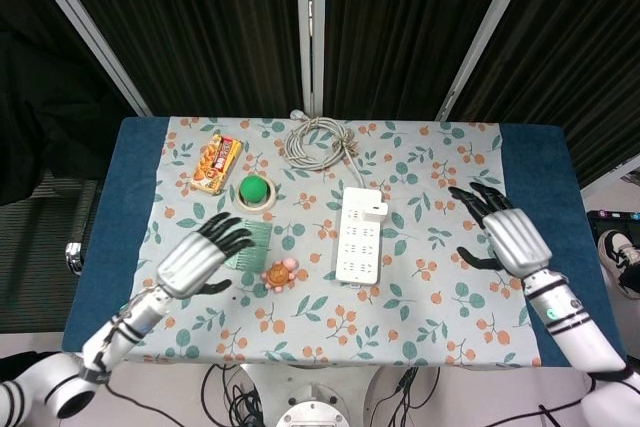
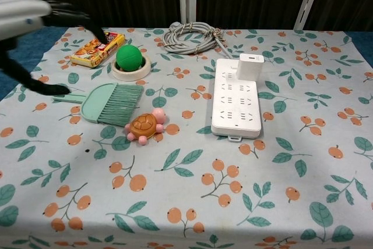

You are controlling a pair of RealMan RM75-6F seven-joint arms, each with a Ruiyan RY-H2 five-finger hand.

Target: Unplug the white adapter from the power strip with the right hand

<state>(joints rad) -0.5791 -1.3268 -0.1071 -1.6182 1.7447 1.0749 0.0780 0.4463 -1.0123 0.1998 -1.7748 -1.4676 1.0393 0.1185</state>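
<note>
A white power strip [image 1: 358, 247] [image 2: 236, 109] lies lengthwise near the middle of the floral cloth. The white adapter [image 1: 371, 211] [image 2: 250, 66] stands plugged in at its far right corner. My right hand [image 1: 512, 235] hovers over the cloth to the right of the strip, fingers spread, holding nothing, well apart from the adapter. It is outside the chest view. My left hand [image 1: 195, 262] [image 2: 23, 13] is raised above the left side of the cloth near the green brush, fingers apart and empty; it shows blurred in the chest view.
A grey coiled cable [image 1: 318, 140] lies behind the strip. Left of the strip are a green brush [image 1: 248, 242], an orange turtle toy [image 1: 280, 272], a green ball on a ring [image 1: 254, 191] and a snack packet [image 1: 216, 162]. Blue table [image 1: 535, 162] borders the cloth.
</note>
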